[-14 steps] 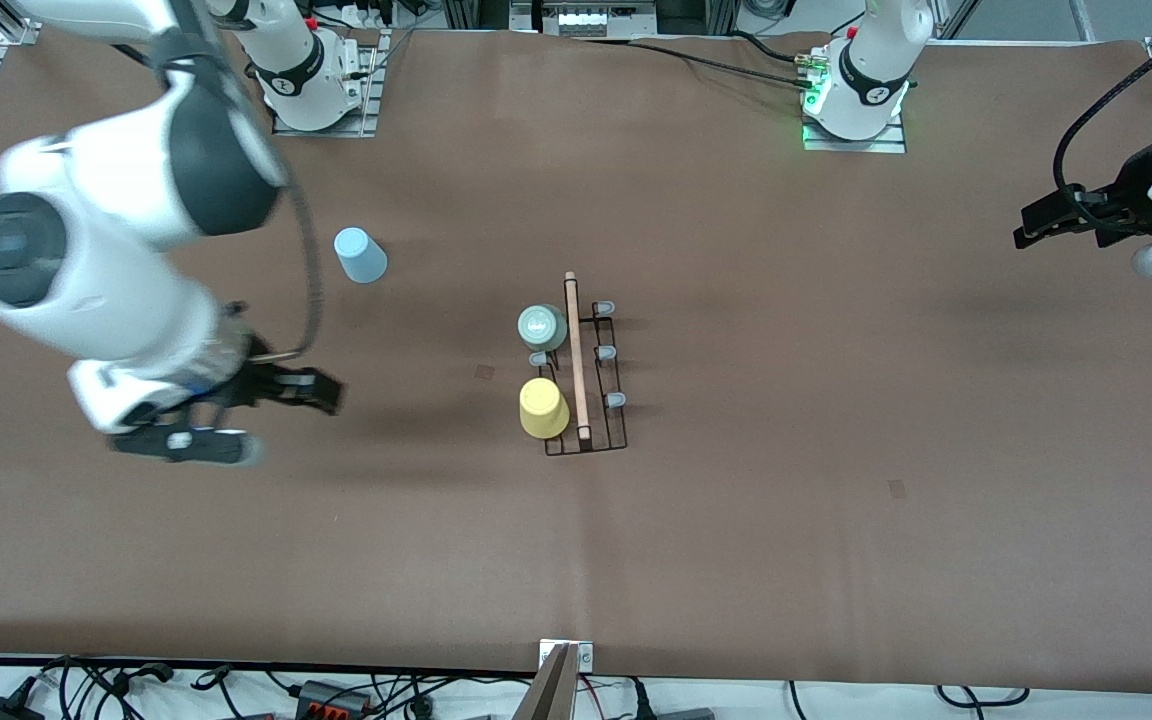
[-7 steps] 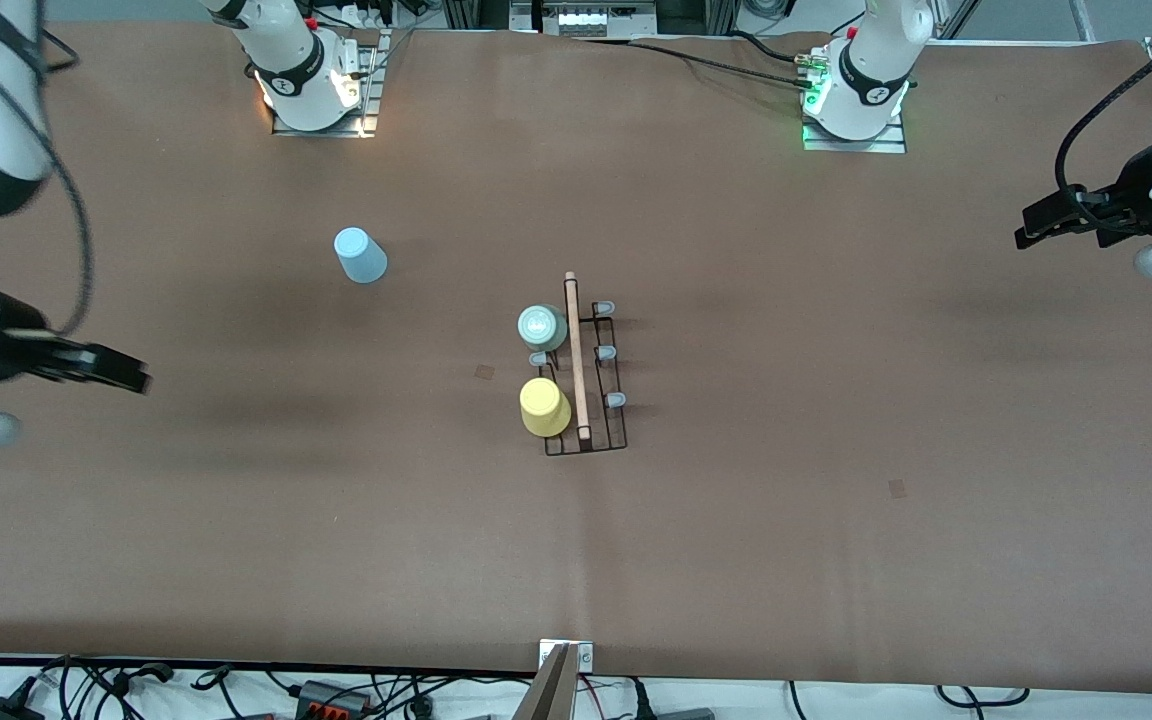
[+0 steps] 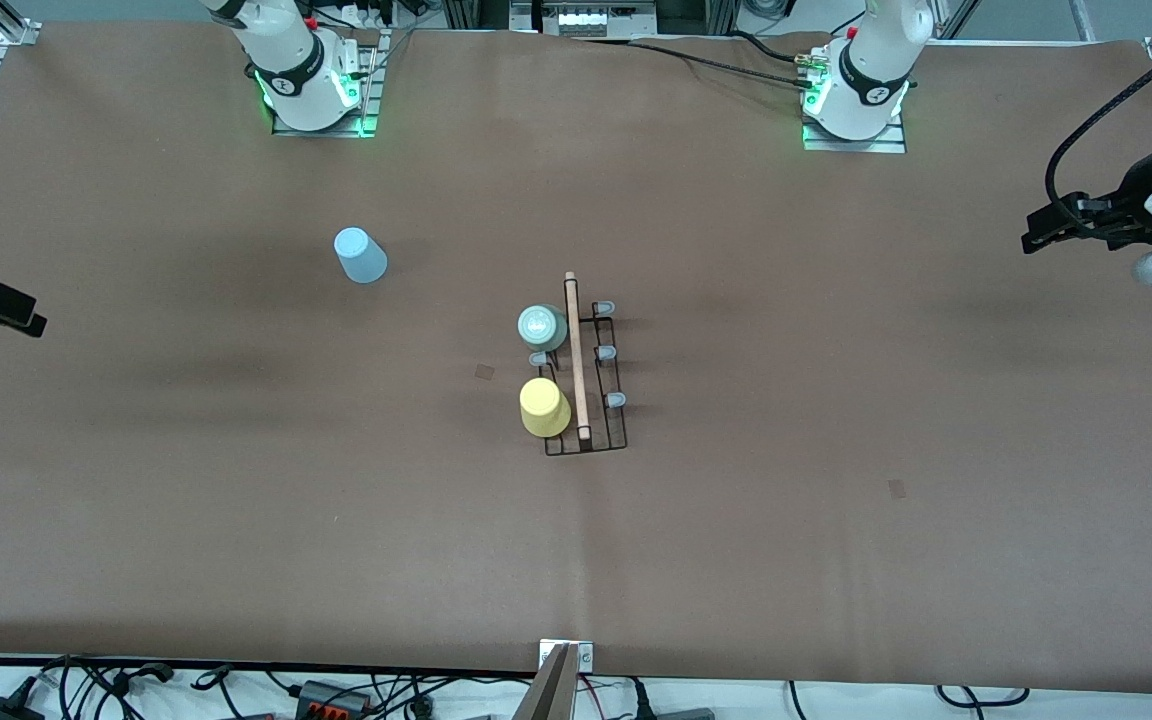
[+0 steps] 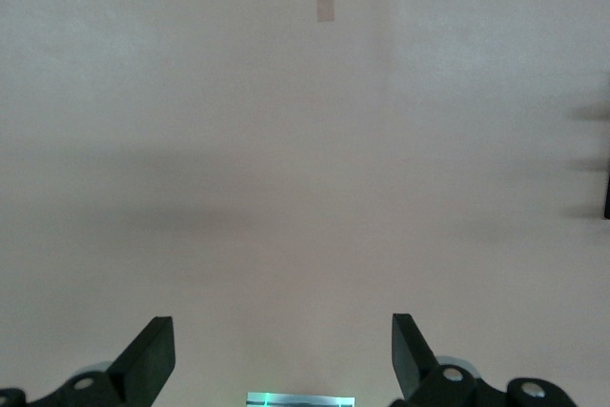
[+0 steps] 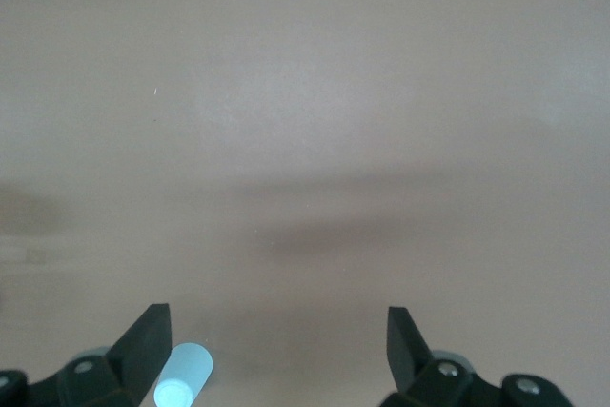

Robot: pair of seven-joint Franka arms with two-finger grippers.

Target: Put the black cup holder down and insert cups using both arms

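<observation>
The black cup holder [image 3: 608, 435] stands on the table's middle, its wooden rod [image 3: 576, 355] along it. The mint green cup [image 3: 542, 327] and the yellow cup [image 3: 543, 407] sit upside down on pegs on its side toward the right arm's end. The light blue cup [image 3: 360, 255] stands on the table farther from the front camera, toward the right arm's end; it also shows in the right wrist view [image 5: 183, 376]. My right gripper [image 3: 11, 308] is open and empty at that end's edge [image 5: 278, 350]. My left gripper [image 3: 1051, 232] is open and empty over its own end [image 4: 283, 355].
Several grey-capped pegs [image 3: 604, 353] on the holder stand bare. The arm bases [image 3: 311, 85] [image 3: 856, 95] stand along the table's edge farthest from the front camera. A small mark [image 3: 484, 371] lies on the brown table cover beside the holder.
My right arm has swung away from the table's middle out to its own end's edge. My left gripper has shifted slightly. The cups and holder have not moved.
</observation>
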